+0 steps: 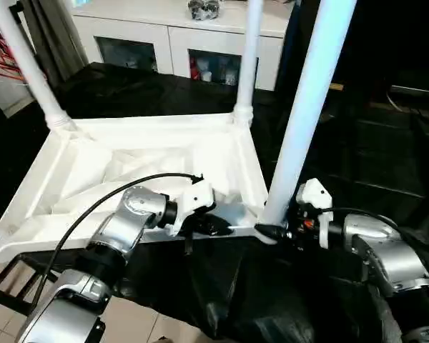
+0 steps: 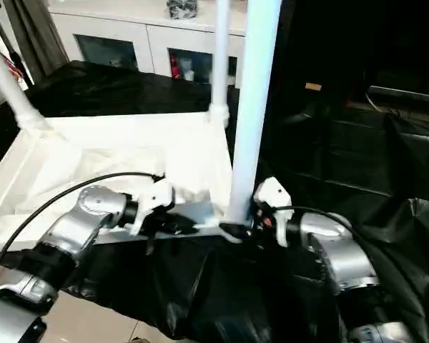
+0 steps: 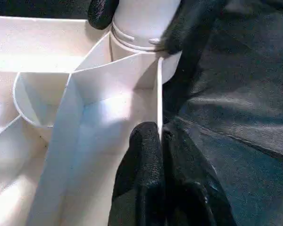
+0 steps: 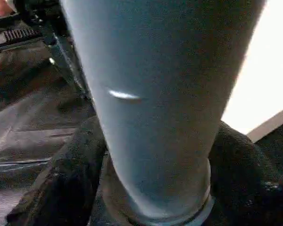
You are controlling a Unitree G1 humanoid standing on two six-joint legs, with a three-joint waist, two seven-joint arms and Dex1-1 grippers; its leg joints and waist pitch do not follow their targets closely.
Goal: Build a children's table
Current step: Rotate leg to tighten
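The children's table lies upside down on a black-covered surface, its ribbed white underside facing up. White legs stand in the far-left corner and the far-right corner. A third leg rises from the near-right corner socket. My right gripper grips this leg at its base, one black finger on each side, touching it. My left gripper is shut on the thin near rim wall of the table top, just beside that corner, its fingertips pinching the edge.
A white cabinet with glass doors stands behind the table. Black sheeting covers the surface to the right and hangs down in front. A black frame and tiled floor show at the lower left.
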